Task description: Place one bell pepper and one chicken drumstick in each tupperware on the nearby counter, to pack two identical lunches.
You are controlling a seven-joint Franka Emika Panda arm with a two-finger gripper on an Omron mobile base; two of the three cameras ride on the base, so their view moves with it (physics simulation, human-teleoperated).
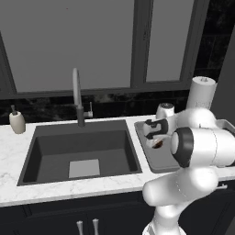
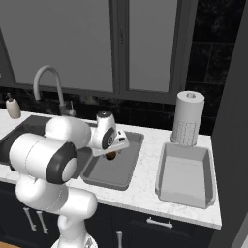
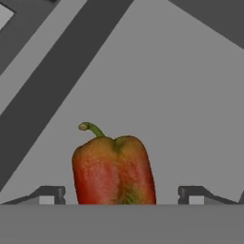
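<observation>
A red-orange bell pepper with a green stem lies on the floor of the grey tupperware beside the sink. My gripper hangs just over it, open, with a fingertip on each side and a gap to the pepper's skin. From the base, the gripper sits over this tupperware, with the pepper dark beneath it. A second tupperware stands further right on the white counter with nothing in it. The chicken drumstick is out of view.
A dark sink basin with a tall faucet lies left of the tubs. A soap dispenser stands at the far left. A paper towel roll stands behind the right tub. Windows and a dark backsplash close the back.
</observation>
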